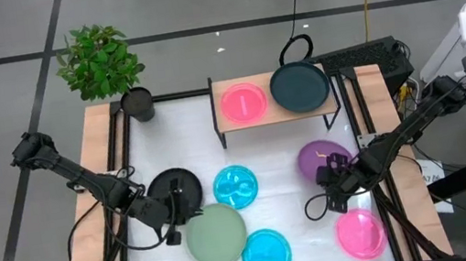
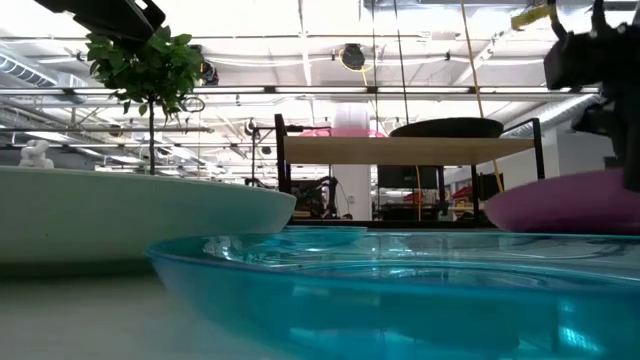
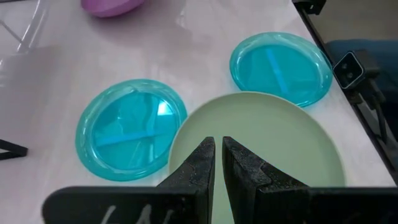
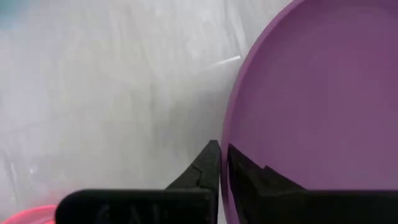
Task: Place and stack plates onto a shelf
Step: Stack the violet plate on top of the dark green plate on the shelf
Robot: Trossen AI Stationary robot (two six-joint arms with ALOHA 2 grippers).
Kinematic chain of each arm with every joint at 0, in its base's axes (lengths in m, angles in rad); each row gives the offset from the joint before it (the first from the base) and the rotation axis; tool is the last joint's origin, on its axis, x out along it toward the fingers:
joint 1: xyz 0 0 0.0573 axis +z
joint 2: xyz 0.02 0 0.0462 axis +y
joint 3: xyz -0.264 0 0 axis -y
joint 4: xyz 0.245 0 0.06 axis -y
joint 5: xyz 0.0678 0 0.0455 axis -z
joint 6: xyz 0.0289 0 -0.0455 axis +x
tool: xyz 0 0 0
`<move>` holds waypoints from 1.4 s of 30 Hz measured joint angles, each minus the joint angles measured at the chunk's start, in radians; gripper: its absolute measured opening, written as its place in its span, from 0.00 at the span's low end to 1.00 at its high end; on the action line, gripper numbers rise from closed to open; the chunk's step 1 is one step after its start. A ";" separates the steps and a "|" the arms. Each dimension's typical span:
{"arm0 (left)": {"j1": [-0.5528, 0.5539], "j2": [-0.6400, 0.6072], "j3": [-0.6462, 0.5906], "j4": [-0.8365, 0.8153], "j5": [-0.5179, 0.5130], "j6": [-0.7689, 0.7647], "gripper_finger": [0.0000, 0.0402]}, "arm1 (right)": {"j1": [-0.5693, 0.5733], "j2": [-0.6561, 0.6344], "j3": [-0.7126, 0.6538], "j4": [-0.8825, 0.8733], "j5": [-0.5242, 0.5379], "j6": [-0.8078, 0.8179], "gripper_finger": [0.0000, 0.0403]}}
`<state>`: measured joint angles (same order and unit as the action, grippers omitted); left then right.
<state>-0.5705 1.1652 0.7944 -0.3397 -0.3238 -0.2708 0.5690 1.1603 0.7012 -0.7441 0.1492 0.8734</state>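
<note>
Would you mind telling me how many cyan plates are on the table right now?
2. One cyan plate lies mid-table; the other cyan plate sits at the near edge, beside the sage green plate. None appears hidden.

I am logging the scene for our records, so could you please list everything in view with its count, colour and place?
shelf: one, light wood top with black legs, far middle of the table.
plates on the shelf: two, pink at its left, dark teal at its right.
plates on the table: six; black and sage green at left, two cyan in the middle, purple and pink at right.
plant: one, green, in a dark pot at the far left corner.
table: one, white top.
left claw: shut, over the sage green plate's rim.
right claw: shut on the purple plate's rim.
</note>
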 joint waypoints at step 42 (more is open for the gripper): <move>0.000 0.029 0.000 0.003 -0.075 -0.003 0.09 | 0.000 0.362 0.830 -0.524 0.131 -0.294 0.00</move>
<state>-0.5701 1.1946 0.7944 -0.3367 -0.3990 -0.2736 0.5690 1.5219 1.5307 -1.2678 0.2802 0.5792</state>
